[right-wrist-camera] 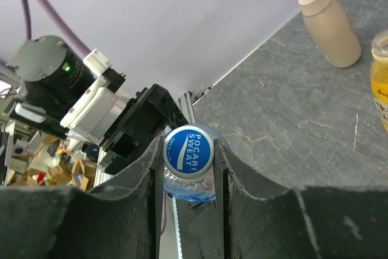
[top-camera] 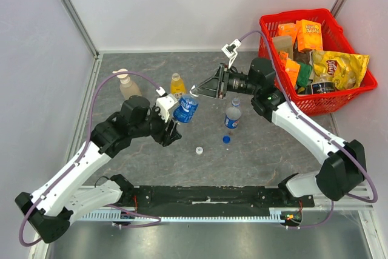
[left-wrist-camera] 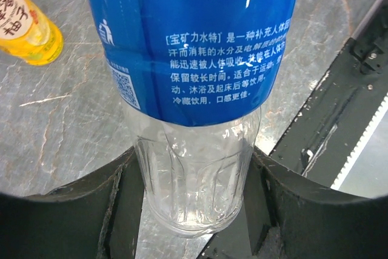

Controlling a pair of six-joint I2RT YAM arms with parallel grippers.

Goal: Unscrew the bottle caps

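I see my left fingers gripping the blue-labelled bottle. My right fingers pinch its blue cap.

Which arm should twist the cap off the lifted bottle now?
Right. The right gripper has its jaws closed on the blue cap, while the left gripper clamps the bottle lower down and can only steady it.

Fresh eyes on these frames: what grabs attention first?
Mid-table, both arms meet on one clear plastic bottle with a blue label: the left gripper clamps its body while the right gripper is shut on its round blue cap. Next, the red plastic basket full of snack packs at the far right corner.
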